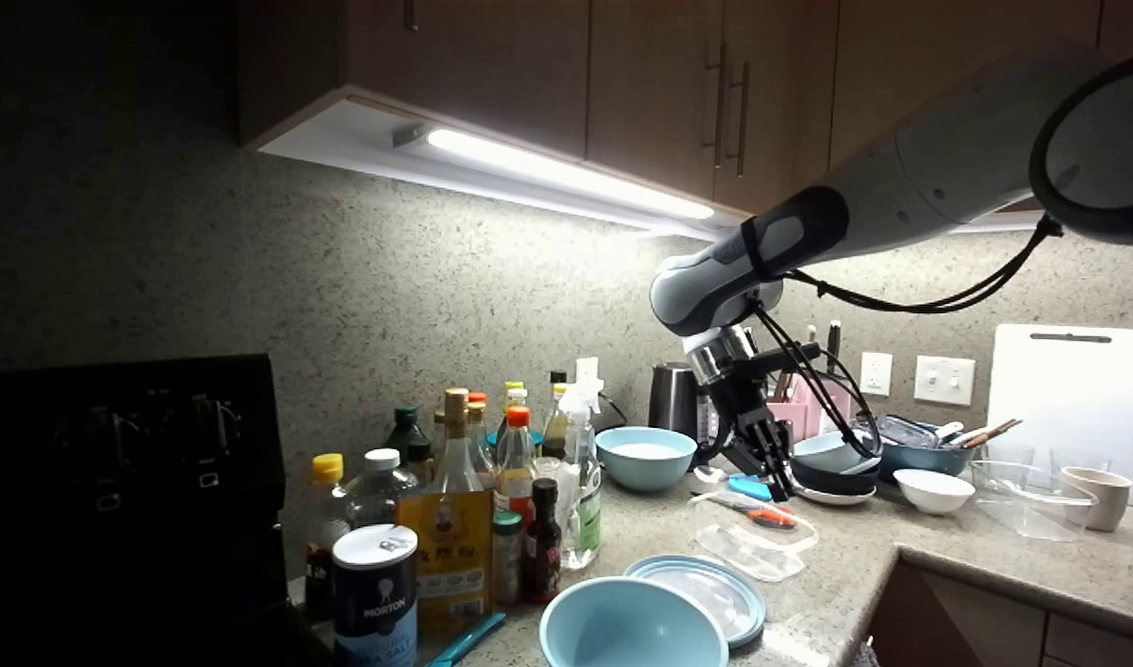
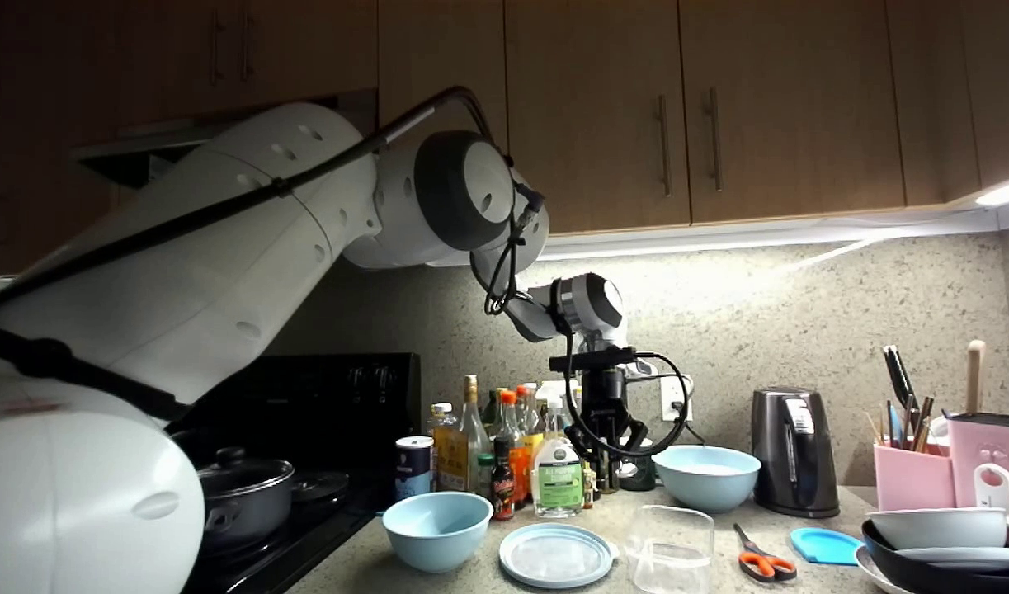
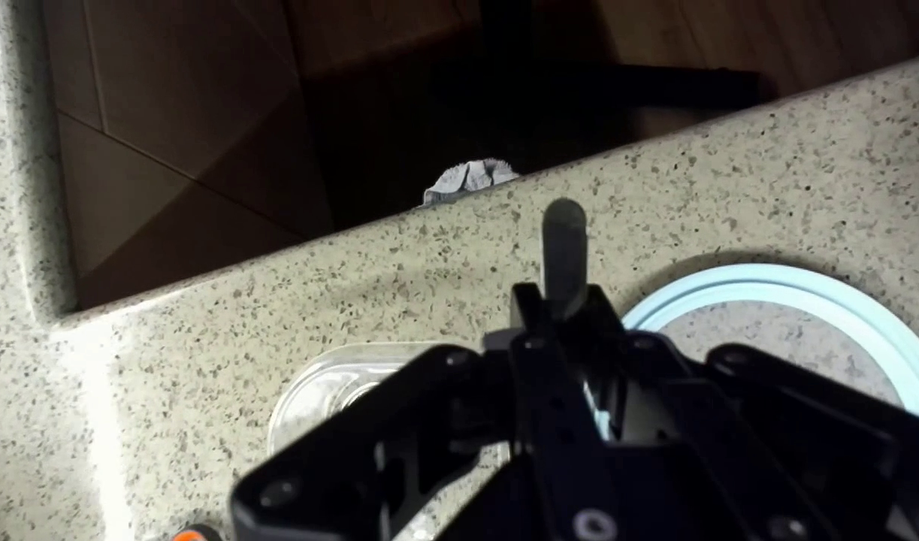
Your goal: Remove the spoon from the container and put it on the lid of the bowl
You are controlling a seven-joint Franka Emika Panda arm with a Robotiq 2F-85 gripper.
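Hand (image 3: 563, 304) around spoon (image 3: 564, 244), lid (image 3: 786, 334) partly behind.

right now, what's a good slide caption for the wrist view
Gripper holding a spoon above the counter, partly hiding a clear container on one side and a blue-rimmed lid on the other.

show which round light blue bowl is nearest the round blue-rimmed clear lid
The round light blue bowl nearest the black stove; its lookalike stands beside the dark grey kettle.
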